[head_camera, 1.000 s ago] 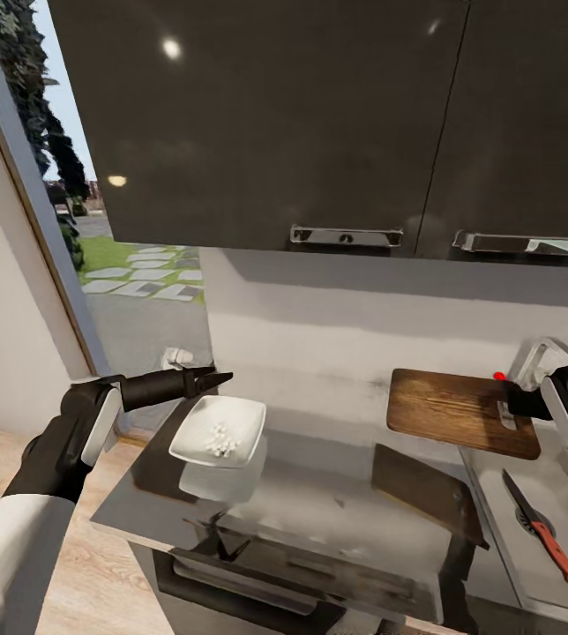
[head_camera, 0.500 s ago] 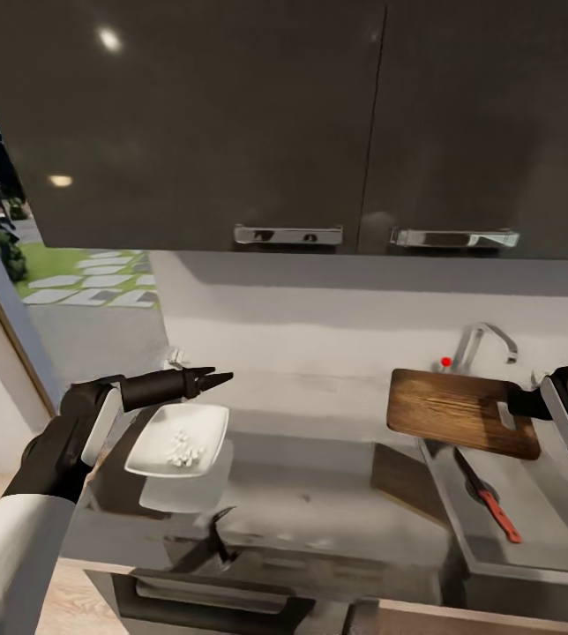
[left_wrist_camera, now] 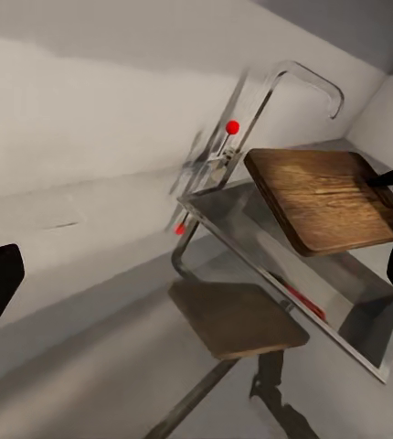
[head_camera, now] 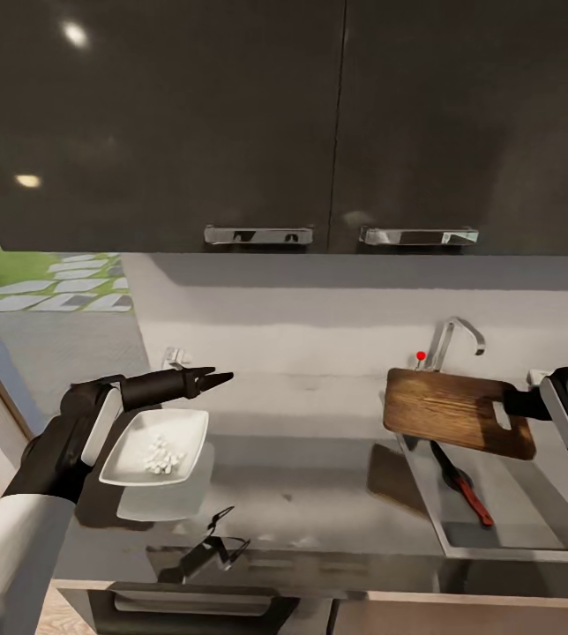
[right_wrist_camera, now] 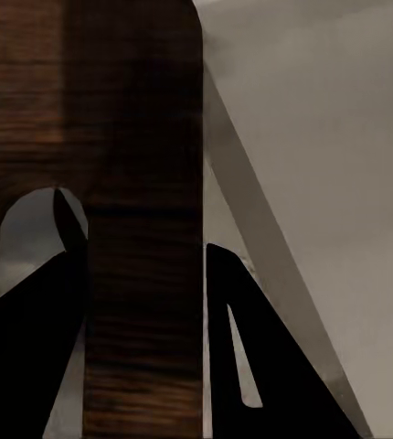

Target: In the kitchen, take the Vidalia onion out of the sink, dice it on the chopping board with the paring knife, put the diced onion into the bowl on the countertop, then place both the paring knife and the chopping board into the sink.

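The dark brown chopping board (head_camera: 450, 408) hangs level above the sink (head_camera: 531, 516), my right gripper (head_camera: 515, 407) shut on its handle end. In the right wrist view the two fingers of the right gripper (right_wrist_camera: 142, 233) pinch the chopping board (right_wrist_camera: 142, 110) beside its slot. The paring knife (head_camera: 460, 483) lies in the basin under the board, red handle toward me. On the countertop (head_camera: 302, 459) at the left stands the white bowl (head_camera: 154, 445) holding diced onion (head_camera: 162, 456). My left gripper (head_camera: 218, 379) hovers open just above the bowl's far side. The left wrist view looks across at the chopping board (left_wrist_camera: 329, 197) and sink (left_wrist_camera: 251, 238).
A chrome faucet (head_camera: 450, 339) with a red-tipped lever (head_camera: 422, 356) rises behind the sink. Dark wall cabinets (head_camera: 319, 123) hang overhead, and a window opening (head_camera: 46, 291) lies to the left. The board's reflection (head_camera: 397, 476) shows on the glossy counter.
The whole view has swung right, so bowl, sink and cabinets slid left in the picture. Both arms keep their pose; the board now hangs further over the basin.
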### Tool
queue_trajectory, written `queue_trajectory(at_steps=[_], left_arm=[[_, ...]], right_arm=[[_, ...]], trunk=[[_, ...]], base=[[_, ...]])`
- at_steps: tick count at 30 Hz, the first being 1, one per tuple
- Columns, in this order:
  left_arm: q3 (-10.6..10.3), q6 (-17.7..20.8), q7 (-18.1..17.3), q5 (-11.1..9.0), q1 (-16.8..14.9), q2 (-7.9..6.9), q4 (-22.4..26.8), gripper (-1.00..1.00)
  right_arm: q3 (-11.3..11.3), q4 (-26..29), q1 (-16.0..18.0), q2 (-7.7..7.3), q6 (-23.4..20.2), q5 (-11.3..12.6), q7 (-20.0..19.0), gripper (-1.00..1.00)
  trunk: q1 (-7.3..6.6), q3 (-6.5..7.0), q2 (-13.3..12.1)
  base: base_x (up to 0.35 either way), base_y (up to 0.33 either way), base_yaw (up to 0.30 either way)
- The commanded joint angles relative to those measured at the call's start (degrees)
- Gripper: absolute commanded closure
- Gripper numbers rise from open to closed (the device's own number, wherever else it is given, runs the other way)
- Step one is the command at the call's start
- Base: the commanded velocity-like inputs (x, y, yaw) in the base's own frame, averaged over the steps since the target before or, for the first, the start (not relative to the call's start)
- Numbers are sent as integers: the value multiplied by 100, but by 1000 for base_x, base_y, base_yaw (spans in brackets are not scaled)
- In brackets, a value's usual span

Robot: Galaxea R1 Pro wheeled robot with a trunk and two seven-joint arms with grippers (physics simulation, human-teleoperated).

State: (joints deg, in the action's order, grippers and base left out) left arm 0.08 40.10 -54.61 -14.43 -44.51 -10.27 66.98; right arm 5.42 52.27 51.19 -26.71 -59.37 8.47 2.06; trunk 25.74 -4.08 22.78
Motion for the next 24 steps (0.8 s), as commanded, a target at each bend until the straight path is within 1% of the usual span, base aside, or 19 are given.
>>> queue_trajectory(at_steps=[1, 5, 14, 18, 19, 20, 21, 22, 23, 24], left_arm=[[1, 38, -5, -25, -6, -1, 0, -100], [1, 37, -2, -25, -6, -1, 0, -100], [1, 38, 2, -25, -6, -1, 0, -100], [1, 38, 3, -25, -6, -1, 0, -100], [1, 37, 3, -25, -6, -1, 0, -100], [1, 39, 3, -25, -6, -1, 0, -100], [1, 39, 3, -25, -6, -1, 0, -100], [1, 38, 3, -25, -6, -1, 0, -100], [1, 39, 3, -25, -6, -1, 0, -100], [1, 38, 3, -25, -6, 2, 0, -100]], right_arm=[[3, 4, 6, -1, -21, 50, -22, 100], [5, -19, 5, -1, -22, 50, -83, 100], [39, -674, 5, 6, 4, 50, -105, 100], [86, -781, 5, 7, 11, 48, -91, 100], [131, -789, 5, 7, 10, 49, -90, 100], [280, -805, 5, 8, 8, 46, -80, 100], [381, -812, 5, 8, 5, 45, -70, 100], [603, -822, 5, 8, 5, 44, -25, 100], [709, -826, 5, 8, 5, 43, 13, 100], [881, -832, 5, 8, 6, 42, 108, 100]], trunk=[[4, -13, 14], [4, -13, 14], [4, -13, 14], [4, -13, 14], [4, -13, 14], [4, -13, 14], [4, -13, 14], [4, -13, 14], [4, -13, 14], [4, -13, 14]], base=[[0, 0, -5], [0, 0, -2], [0, 0, 0], [0, 0, 0], [0, 0, 0], [0, 0, 0], [0, 0, 0], [0, 0, 0], [0, 0, 0], [0, 0, 0]])
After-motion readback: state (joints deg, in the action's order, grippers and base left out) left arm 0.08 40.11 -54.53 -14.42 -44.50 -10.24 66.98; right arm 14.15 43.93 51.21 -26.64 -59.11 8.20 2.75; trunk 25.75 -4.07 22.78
